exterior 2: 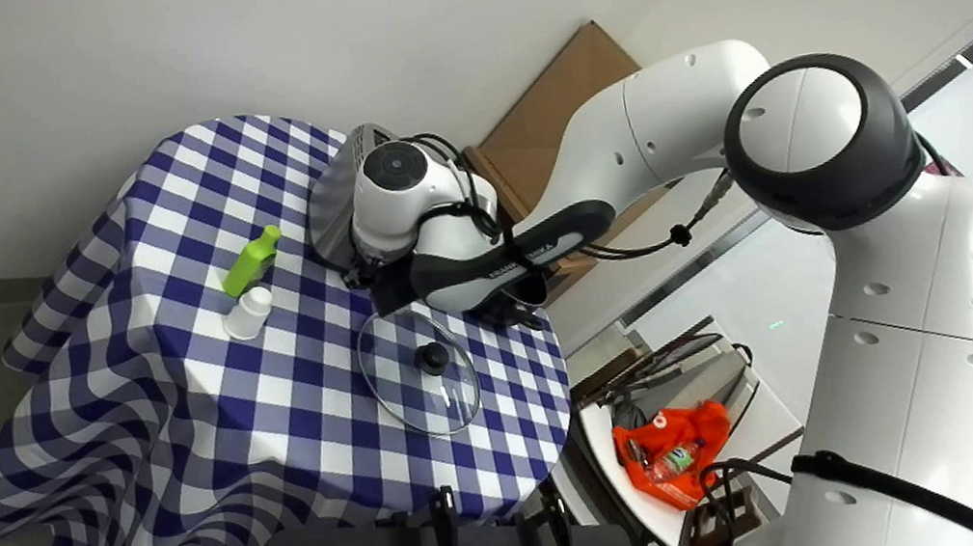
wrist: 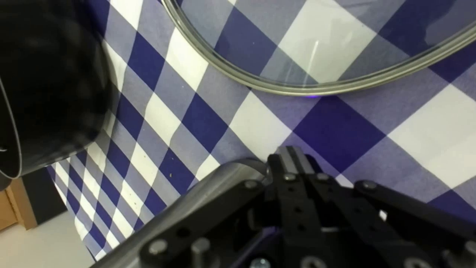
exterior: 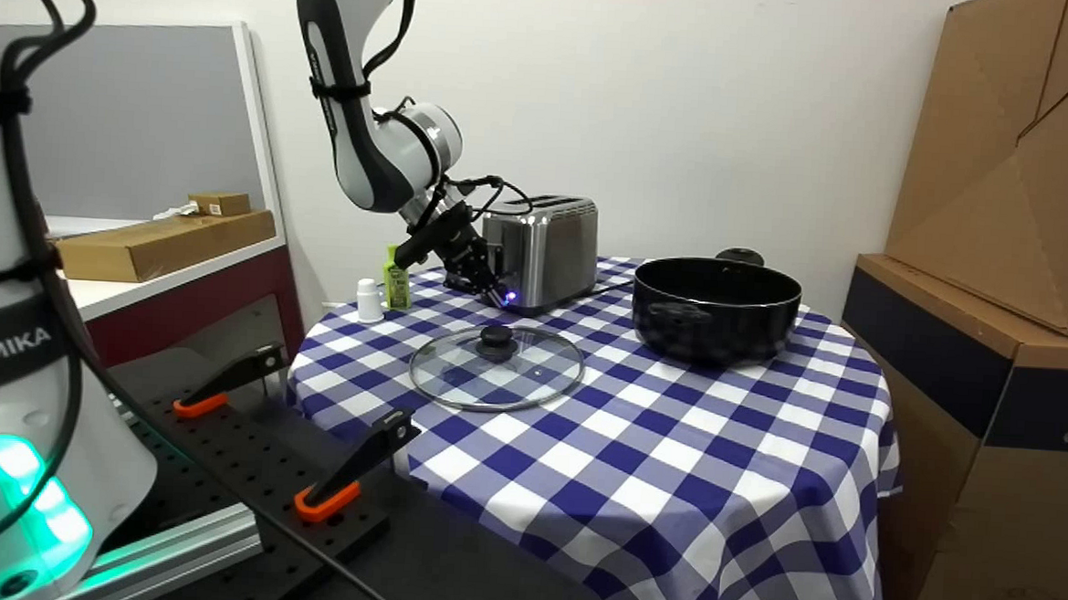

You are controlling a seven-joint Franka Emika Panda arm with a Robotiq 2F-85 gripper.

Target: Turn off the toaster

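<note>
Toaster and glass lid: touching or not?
Apart. The wrist view settles it: a plain stretch of checked tablecloth shows between the toaster and the glass lid.

Looked past the gripper (wrist: 295, 159), low in the wrist view with fingertips (wrist: 286, 160) together, onto a blue-and-white checked tablecloth (wrist: 256, 126). Saw the shiny toaster (wrist: 195, 201) at lower left, partly hidden behind the gripper. Caught part of a rimmed glass lid (wrist: 319, 46), near the fingertips but apart, and a black pot (wrist: 52, 82) at upper left.
</note>
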